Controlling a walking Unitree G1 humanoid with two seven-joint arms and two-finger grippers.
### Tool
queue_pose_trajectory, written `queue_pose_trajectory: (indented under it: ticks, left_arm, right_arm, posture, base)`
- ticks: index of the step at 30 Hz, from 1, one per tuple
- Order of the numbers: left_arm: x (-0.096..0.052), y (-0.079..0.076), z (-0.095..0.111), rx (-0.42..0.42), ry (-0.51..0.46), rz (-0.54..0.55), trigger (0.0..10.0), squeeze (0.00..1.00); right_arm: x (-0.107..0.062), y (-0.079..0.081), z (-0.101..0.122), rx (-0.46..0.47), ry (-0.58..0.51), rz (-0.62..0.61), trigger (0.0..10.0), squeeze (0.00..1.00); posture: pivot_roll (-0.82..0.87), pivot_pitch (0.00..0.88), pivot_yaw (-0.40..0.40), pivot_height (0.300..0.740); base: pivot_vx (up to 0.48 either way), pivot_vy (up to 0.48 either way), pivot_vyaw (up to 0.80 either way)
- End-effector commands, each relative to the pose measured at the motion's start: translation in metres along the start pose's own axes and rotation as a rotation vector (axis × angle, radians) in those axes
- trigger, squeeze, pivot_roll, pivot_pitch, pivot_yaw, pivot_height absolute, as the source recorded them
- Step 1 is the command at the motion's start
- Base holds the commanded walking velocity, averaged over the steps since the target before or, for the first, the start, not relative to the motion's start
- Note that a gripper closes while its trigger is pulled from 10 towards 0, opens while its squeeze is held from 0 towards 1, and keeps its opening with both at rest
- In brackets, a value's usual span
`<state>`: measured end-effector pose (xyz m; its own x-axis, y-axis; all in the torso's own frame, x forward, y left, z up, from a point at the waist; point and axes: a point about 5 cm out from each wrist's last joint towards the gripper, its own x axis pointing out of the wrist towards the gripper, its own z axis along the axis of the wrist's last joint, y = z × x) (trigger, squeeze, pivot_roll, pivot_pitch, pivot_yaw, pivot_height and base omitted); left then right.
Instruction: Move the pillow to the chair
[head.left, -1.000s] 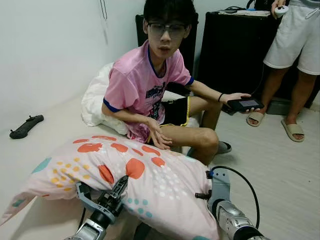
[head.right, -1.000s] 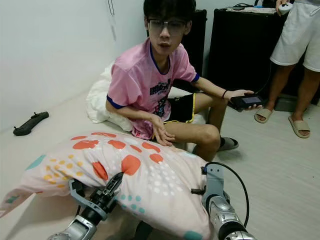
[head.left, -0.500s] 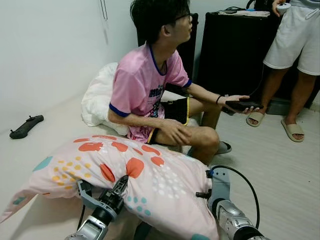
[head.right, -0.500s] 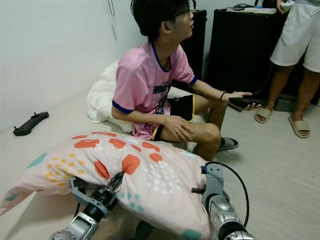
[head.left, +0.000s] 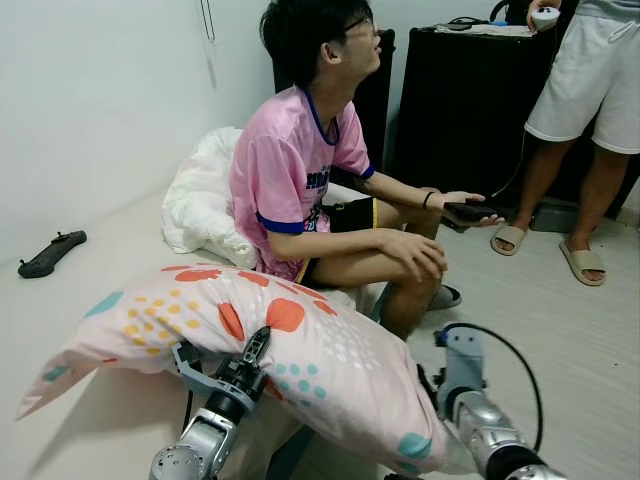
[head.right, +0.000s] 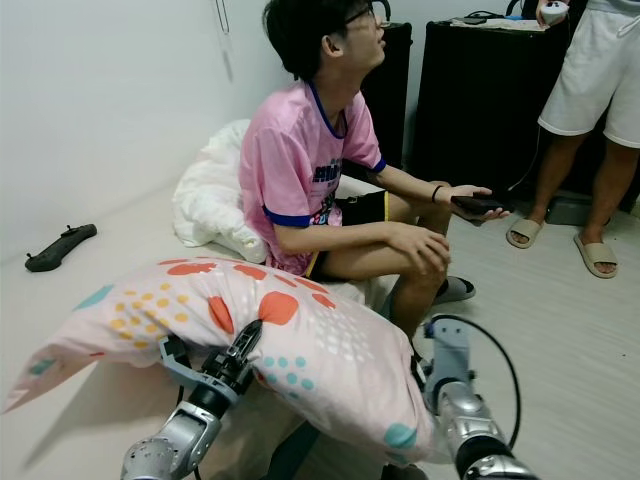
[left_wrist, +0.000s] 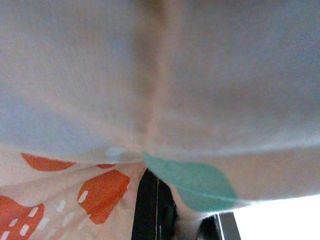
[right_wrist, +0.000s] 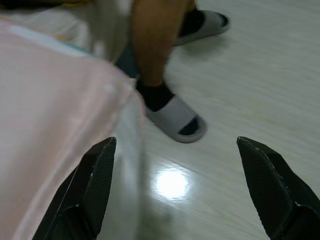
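The pink pillow (head.left: 320, 345) with orange, yellow and teal spots hangs in front of me, carried by my left gripper alone. My left gripper (head.left: 222, 362) presses up under its near side with its fingers spread open; the left wrist view is close against the pillow fabric (left_wrist: 150, 75). My right arm (head.left: 462, 375) stands at the pillow's right end. In the right wrist view the right gripper (right_wrist: 175, 200) is open and wide, one finger (right_wrist: 92, 185) against the pillow's edge (right_wrist: 55, 150), over the pale floor.
A person in a pink shirt (head.left: 290, 180) sits just behind the pillow, phone in hand, feet in slippers (right_wrist: 175, 117). Another person (head.left: 585, 90) stands at the back right by a black cabinet (head.left: 470, 100). A white duvet (head.left: 200, 200) lies behind; a black object (head.left: 50, 255) lies at left.
My left arm has lifted the pillow higher and carried it to the right. The seated person has turned away and put a hand on a knee.
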<state>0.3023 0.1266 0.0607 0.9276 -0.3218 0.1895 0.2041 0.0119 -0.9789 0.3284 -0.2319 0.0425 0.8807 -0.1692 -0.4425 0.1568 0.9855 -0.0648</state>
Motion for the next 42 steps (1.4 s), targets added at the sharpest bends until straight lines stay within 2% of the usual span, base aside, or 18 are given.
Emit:
queue_pose_trajectory:
  ticks: [1, 3, 5, 6, 7, 8, 13, 14, 15, 16, 17, 18, 19, 21, 24, 28, 32, 42]
  left_arm:
    - [0.005, -0.008, 0.010, 0.002, -0.024, -0.049, 0.0, 0.00]
    - [0.010, -0.026, 0.024, 0.035, -0.019, -0.140, 0.0, 0.00]
    - [0.011, -0.032, 0.027, 0.042, -0.015, -0.173, 0.0, 0.00]
    - [0.013, -0.041, 0.032, 0.057, -0.013, -0.213, 0.0, 0.00]
    - [0.013, -0.041, 0.032, 0.057, -0.013, -0.213, 0.0, 0.00]
    - [0.014, -0.048, 0.036, 0.064, -0.016, -0.247, 0.0, 0.00]
    - [0.016, -0.073, 0.056, 0.115, -0.043, -0.339, 0.0, 0.00]
    - [0.016, -0.073, 0.056, 0.115, -0.043, -0.339, 0.0, 0.00]
    - [0.017, -0.077, 0.063, 0.191, -0.048, -0.316, 10.0, 0.00]
    - [0.017, -0.077, 0.063, 0.191, -0.048, -0.316, 10.0, 0.00]
    - [0.017, -0.080, 0.070, 0.255, -0.061, -0.291, 10.0, 0.00]
    - [0.017, -0.080, 0.070, 0.255, -0.061, -0.291, 10.0, 0.00]
    - [0.017, -0.080, 0.074, 0.307, -0.077, -0.271, 10.0, 0.00]
    - [0.017, -0.080, 0.077, 0.337, -0.086, -0.250, 10.0, 0.00]
    - [0.016, -0.076, 0.077, 0.347, -0.096, -0.225, 10.0, 0.00]
    - [0.014, -0.063, 0.069, 0.359, -0.113, -0.151, 10.0, 0.00]
    - [0.015, -0.059, 0.063, 0.374, -0.099, -0.132, 10.0, 0.00]
    - [0.018, -0.053, 0.051, 0.435, -0.072, -0.091, 10.0, 0.00]
  right_arm:
    - [-0.001, 0.001, -0.008, -0.010, 0.039, -0.003, 10.0, 1.00]
    - [-0.001, 0.001, -0.011, -0.021, 0.051, 0.011, 10.0, 1.00]
    - [-0.002, 0.002, -0.012, -0.027, 0.053, 0.017, 10.0, 1.00]
    - [-0.002, 0.003, -0.013, -0.027, 0.057, 0.022, 10.0, 0.73]
    - [-0.002, 0.003, -0.013, -0.027, 0.057, 0.022, 10.0, 0.73]
    - [-0.002, 0.004, -0.013, -0.027, 0.060, 0.023, 10.0, 0.00]
    - [-0.001, 0.010, -0.012, -0.034, 0.065, 0.038, 10.0, 0.00]
    - [-0.001, 0.010, -0.012, -0.034, 0.065, 0.038, 10.0, 0.00]
    - [-0.001, 0.011, -0.012, -0.023, 0.066, 0.040, 10.0, 0.00]
    - [-0.001, 0.011, -0.012, -0.023, 0.066, 0.040, 10.0, 0.00]
    - [-0.001, 0.011, -0.012, -0.012, 0.067, 0.042, 10.0, 0.00]
    - [-0.001, 0.011, -0.012, -0.012, 0.067, 0.042, 10.0, 0.00]
    - [-0.001, 0.011, -0.013, -0.008, 0.071, 0.042, 10.0, 0.00]
    - [-0.001, 0.011, -0.013, -0.006, 0.074, 0.043, 10.0, 0.00]
    - [-0.001, 0.012, -0.013, -0.005, 0.076, 0.046, 10.0, 0.00]
    - [-0.001, 0.017, -0.011, -0.007, 0.055, 0.066, 10.0, 0.00]
    - [-0.001, 0.021, -0.005, 0.019, 0.004, 0.111, 10.0, 0.00]
    - [-0.001, 0.021, -0.007, 0.017, 0.021, 0.120, 10.0, 0.00]
  posture:
    - [-0.04, 0.066, -0.020, 0.596]
    - [-0.04, 0.054, -0.025, 0.596]
    - [-0.04, 0.053, -0.026, 0.596]
    - [-0.04, 0.047, -0.027, 0.596]
    - [-0.04, 0.047, -0.027, 0.596]
    - [-0.04, 0.046, -0.026, 0.596]
    - [-0.04, 0.040, -0.021, 0.596]
    - [-0.04, 0.040, -0.021, 0.596]
    - [-0.04, 0.043, -0.023, 0.596]
    - [-0.04, 0.043, -0.023, 0.596]
    - [-0.03, 0.046, -0.024, 0.596]
    - [-0.03, 0.046, -0.024, 0.596]
    - [-0.03, 0.048, -0.026, 0.596]
    - [-0.03, 0.050, -0.028, 0.596]
    - [-0.03, 0.053, -0.027, 0.596]
    - [-0.04, 0.056, -0.030, 0.596]
    - [-0.04, 0.059, -0.030, 0.601]
    - [-0.04, 0.062, -0.027, 0.635]
  base:
    - [0.000, 0.000, 0.00]
    - [0.000, 0.000, 0.00]
    - [0.000, 0.000, 0.00]
    - [0.000, 0.000, 0.00]
    - [0.000, 0.000, 0.00]
    - [0.000, 0.000, 0.00]
    - [0.000, 0.000, 0.00]
    - [0.000, 0.000, 0.00]
    - [0.000, 0.000, -0.77]
    - [0.000, 0.000, -0.77]
    - [0.000, 0.000, -0.77]
    - [0.000, 0.000, -0.77]
    - [0.000, 0.000, -0.77]
    - [0.000, 0.000, -0.77]
    - [0.000, 0.000, -0.77]
    - [0.000, 0.000, -0.55]
    - [0.000, 0.000, 0.00]
    - [0.000, 0.000, 0.00]
